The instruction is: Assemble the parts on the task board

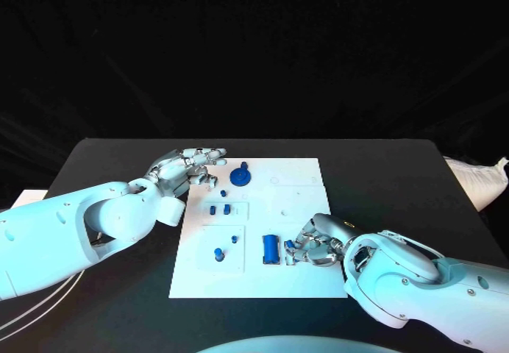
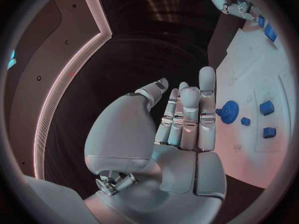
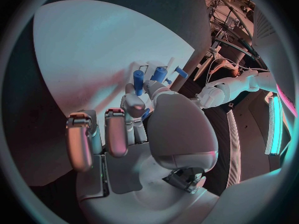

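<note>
R hand: right hand (image 1: 315, 246) hovers at the task board's near right edge, fingers curled in tight round a small blue part (image 3: 144, 115); pinching it, as far as the wrist cam shows.
Beside R hand: blue cylinder (image 1: 271, 249) lying flat on the board, just left of those fingers.
L hand: left hand (image 1: 187, 166) hovers at the board's far left corner, fingers straight and close together, nothing in it.
Near L hand: blue gear (image 1: 242, 176) w/ a knob, just right of the fingertips.
Board: task board (image 1: 297, 187) mid bench (image 1: 393, 165); two small blue blocks (image 1: 218, 210) centre-left, two blue pegs (image 1: 218, 253) near-left.
</note>
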Controlling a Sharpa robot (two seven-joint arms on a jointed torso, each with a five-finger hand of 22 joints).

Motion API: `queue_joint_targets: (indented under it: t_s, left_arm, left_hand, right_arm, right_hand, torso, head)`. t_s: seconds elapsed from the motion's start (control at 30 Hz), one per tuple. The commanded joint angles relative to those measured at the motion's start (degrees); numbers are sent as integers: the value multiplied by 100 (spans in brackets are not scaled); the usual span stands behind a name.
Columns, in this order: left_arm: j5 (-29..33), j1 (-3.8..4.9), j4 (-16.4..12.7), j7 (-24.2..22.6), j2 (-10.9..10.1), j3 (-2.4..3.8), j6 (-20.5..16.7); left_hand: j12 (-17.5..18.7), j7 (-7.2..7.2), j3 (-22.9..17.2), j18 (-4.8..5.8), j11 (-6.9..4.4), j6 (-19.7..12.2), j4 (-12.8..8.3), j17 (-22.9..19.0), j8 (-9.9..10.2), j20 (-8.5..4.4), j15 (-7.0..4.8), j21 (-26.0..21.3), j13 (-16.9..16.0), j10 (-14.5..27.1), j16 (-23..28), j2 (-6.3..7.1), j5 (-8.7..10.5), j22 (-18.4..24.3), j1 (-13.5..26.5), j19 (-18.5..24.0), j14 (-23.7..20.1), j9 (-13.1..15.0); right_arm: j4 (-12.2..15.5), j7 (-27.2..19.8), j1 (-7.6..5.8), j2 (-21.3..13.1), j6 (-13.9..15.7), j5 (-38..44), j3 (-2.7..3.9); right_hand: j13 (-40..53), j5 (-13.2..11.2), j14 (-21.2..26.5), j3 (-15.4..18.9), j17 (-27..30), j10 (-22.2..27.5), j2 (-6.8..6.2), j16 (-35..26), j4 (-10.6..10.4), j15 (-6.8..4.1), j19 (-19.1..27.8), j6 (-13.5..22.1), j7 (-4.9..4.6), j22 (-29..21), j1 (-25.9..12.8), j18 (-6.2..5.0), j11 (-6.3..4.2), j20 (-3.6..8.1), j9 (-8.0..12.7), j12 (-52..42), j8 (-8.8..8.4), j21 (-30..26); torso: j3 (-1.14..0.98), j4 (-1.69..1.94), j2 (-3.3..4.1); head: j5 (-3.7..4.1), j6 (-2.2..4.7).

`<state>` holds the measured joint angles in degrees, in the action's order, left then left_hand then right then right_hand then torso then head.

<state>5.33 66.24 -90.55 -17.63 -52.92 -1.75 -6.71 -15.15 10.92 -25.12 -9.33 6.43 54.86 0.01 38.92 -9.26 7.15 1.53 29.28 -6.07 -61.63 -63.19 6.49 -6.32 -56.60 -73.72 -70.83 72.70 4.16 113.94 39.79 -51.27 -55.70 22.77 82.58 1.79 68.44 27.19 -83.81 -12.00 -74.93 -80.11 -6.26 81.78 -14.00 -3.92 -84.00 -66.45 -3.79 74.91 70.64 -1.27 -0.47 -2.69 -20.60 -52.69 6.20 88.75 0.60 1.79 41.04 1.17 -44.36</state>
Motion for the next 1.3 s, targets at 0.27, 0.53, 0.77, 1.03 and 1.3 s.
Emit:
queue_joint_targets:
  t_s: [0.27, 0.53, 0.77, 1.03, 1.3]
  left_arm:
    - [-19, 0, -14, -25, 9, 3, 102]
    - [-19, 0, -15, -22, 9, 3, 102]
    - [-19, 0, -15, -21, 7, 3, 102]
    - [-19, 0, -15, -17, 1, 3, 100]
    - [-19, 0, -12, -15, -6, 3, 103]
  left_hand:
    - [-71, 0, 67, -96, 8, -10, -1, -21, -65, 12, 6, -24, -12, 56, -14, -85, -17, 12, 4, 23, -54, 2]
    - [-71, 0, 67, -96, 8, -10, -1, -21, -65, 12, 6, -24, -12, 56, -14, -85, -17, 12, 4, 23, -54, 2]
    - [-71, 0, 67, -96, 8, -10, -1, -21, -65, 12, 6, -24, -12, 56, -14, -85, -17, 12, 4, 23, -54, 2]
    - [-71, 0, 67, -96, 8, -10, -1, -21, -65, 12, 6, -24, -12, 56, -14, -85, -17, 12, 4, 23, -54, 2]
    - [-71, 0, 67, -96, 8, -10, -1, -21, -65, 12, 6, -24, -12, 56, -14, -85, -17, 12, 4, 23, -54, 2]
  right_arm:
    - [6, 146, 12, 46, -271, -83, -4]
    - [0, 159, 12, 49, -328, -87, -5]
    - [-6, 148, 12, 59, -311, -26, -5]
    - [8, 89, 12, 58, -326, 2, -5]
    - [61, 28, 12, -2, -320, 69, -5]
  right_hand:
    - [23, 37, -416, 107, -420, -54, -6, 34, -40, -39, -507, -69, 4, 1398, -98, 87, -21, 53, -10, -46, 28, 11]
    - [36, 275, -416, 309, -432, -66, 60, 41, -194, -44, -506, -69, 11, 1397, -258, 87, -26, 62, -39, -44, 37, 9]
    - [83, 266, -420, 553, -453, -91, 159, 55, -263, -44, -511, -90, 16, 1404, -482, 89, -27, 62, -65, -98, 53, 16]
    - [178, -493, -434, 998, -528, -148, 330, 109, -272, -62, -526, -145, 53, 1422, -983, 95, -49, 74, -111, -217, 101, 33]
    - [224, -846, -439, 1273, -559, -167, 373, 131, -273, -68, -533, -157, 63, 1431, -1142, 98, -58, 81, -142, -264, 128, 42]
  torso:
    - [-4, -7, 2]
    - [-3, -5, 1]
    - [1, -2, -2]
    - [0, -5, 0]
    - [-4, -4, -2]
  head:
    - [-18, -34]
    - [-15, -35]
    - [-20, -31]
    - [-28, -30]
    - [-33, -30]
